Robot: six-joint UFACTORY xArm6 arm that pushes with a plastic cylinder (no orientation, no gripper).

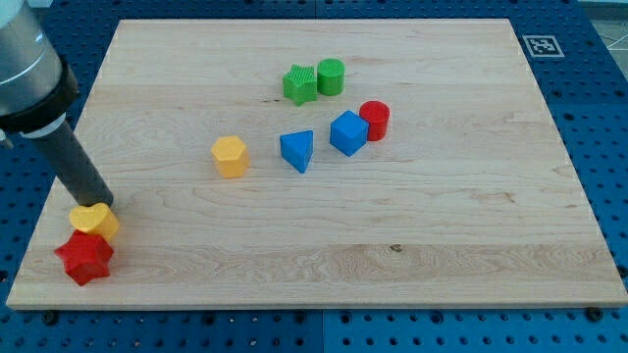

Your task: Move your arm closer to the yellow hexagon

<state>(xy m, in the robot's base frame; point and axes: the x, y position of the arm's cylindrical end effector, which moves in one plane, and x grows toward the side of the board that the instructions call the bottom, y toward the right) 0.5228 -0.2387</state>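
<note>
My tip (101,203) touches one yellow heart (94,221).

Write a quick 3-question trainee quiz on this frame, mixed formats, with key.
1. True or false: my tip is touching the yellow hexagon.
2. Which block lies nearest the red cylinder? A) green star B) blue cube C) red star
3. Fill in: the block right at my tip, near the wooden board's bottom-left corner in the view, is the yellow ____.

Key
1. False: the hexagon sits well toward the view's right of my tip, with bare board between.
2. B
3. heart
</note>
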